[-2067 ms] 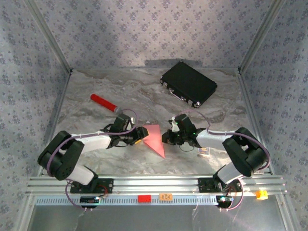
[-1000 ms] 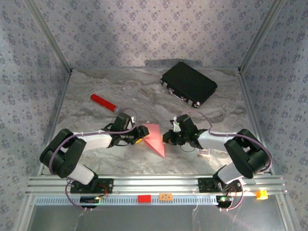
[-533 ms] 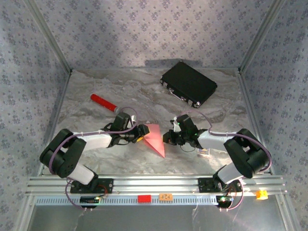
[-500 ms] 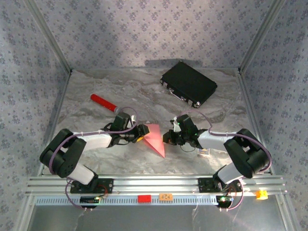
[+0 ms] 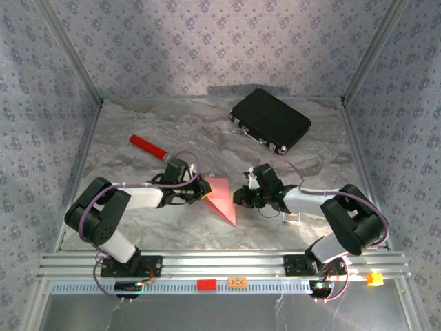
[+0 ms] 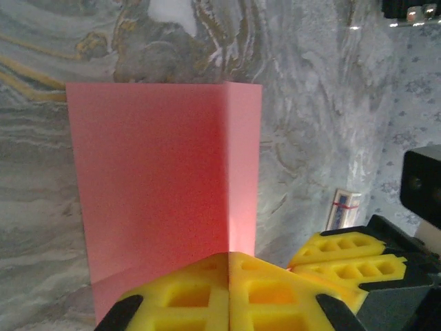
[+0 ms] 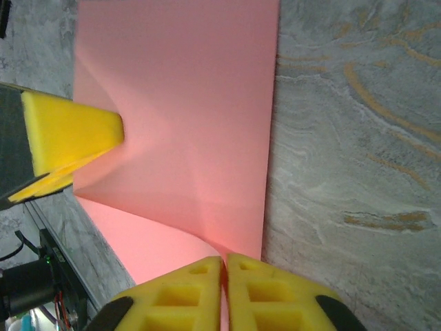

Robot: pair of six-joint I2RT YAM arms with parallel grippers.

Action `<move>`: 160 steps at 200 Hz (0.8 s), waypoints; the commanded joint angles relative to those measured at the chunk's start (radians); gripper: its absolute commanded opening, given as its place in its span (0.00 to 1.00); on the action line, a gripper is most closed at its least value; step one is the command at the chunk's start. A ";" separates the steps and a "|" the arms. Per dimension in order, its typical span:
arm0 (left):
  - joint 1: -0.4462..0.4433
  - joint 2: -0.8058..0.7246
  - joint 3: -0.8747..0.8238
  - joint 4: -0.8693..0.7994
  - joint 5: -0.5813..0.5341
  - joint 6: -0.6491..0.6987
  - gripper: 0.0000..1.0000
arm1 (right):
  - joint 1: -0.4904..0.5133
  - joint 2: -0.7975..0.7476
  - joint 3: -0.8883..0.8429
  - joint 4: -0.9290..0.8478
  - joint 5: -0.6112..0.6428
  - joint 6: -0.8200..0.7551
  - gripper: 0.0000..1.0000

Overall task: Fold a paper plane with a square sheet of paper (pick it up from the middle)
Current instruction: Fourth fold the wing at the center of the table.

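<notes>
A: Left gripper (image 6: 228, 267) is pressed together, pinching the pink sheet (image 6: 151, 179) right on its raised crease.
B: And the right gripper (image 7: 224, 265) faces it, pads all but touching, nipping the sheet's opposite edge.
A: So the sheet sits between the two, mid-table toward the near side, bent along a fold.
B: Red tube (image 5: 146, 145) far left, black case (image 5: 270, 120) far right, small card (image 5: 292, 218) beside the right arm.

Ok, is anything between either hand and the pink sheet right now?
Nothing visible. The left hand and right hand each pinch the pink sheet directly, from opposite sides. The red cylinder, black case and small card lie apart from it.
</notes>
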 commanded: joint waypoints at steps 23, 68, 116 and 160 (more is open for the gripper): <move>0.007 -0.035 -0.012 0.020 -0.009 -0.001 0.02 | -0.004 -0.089 0.007 -0.108 0.065 -0.034 0.30; 0.005 -0.044 -0.062 0.077 -0.033 -0.049 0.01 | 0.023 -0.181 0.035 -0.233 0.181 -0.077 0.42; -0.012 -0.077 -0.098 0.105 -0.087 -0.095 0.00 | 0.112 -0.279 0.062 -0.316 0.350 -0.134 0.44; -0.035 -0.109 -0.107 0.107 -0.125 -0.114 0.00 | 0.311 -0.274 0.060 -0.243 0.594 -0.268 0.44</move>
